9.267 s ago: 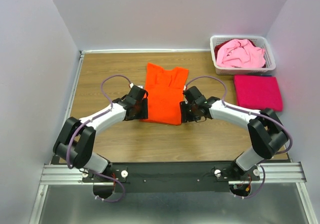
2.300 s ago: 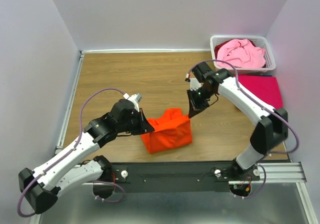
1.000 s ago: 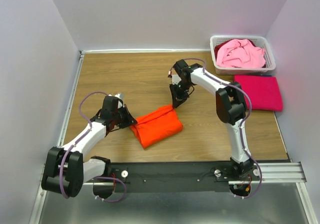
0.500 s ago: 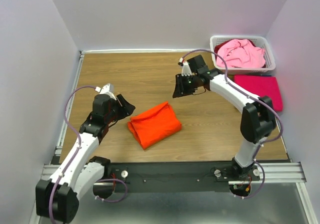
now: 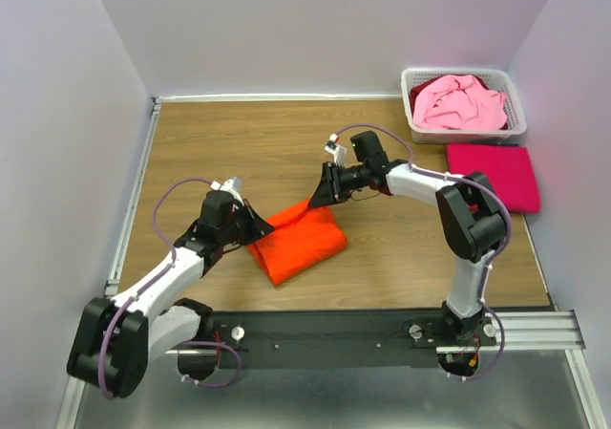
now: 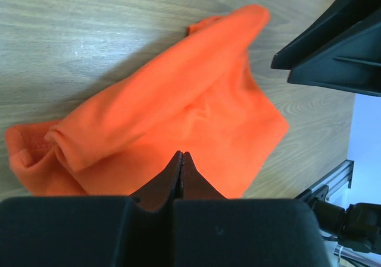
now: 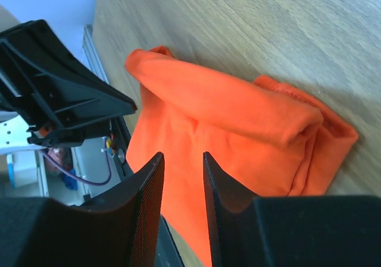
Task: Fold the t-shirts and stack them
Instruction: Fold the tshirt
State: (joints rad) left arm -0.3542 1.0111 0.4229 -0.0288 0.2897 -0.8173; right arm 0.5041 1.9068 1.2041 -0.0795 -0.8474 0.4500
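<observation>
The bright orange t-shirt (image 5: 298,242) lies folded in a thick, loose bundle on the wooden table, near the front centre. My left gripper (image 5: 256,226) is shut at the bundle's left edge; in the left wrist view its tips (image 6: 181,154) are pressed together over the orange cloth (image 6: 196,100) with nothing between them. My right gripper (image 5: 315,198) hovers at the bundle's far corner, and its jaws (image 7: 183,155) stand apart and empty above the orange shirt (image 7: 238,130). The magenta-red t-shirt (image 5: 493,176) lies folded flat at the right. The pale pink t-shirt (image 5: 458,102) sits crumpled in the basket.
The white slotted basket (image 5: 516,93) stands in the back right corner, just behind the magenta shirt. Pale walls close the table on the left, back and right. Bare wood (image 5: 239,142) stretches across the back left. A metal rail (image 5: 334,329) runs along the front edge.
The left gripper had opened and pulled back from the orange shirt; it has now returned to its left edge and shut. The right gripper dropped from the back toward the shirt's far corner.
</observation>
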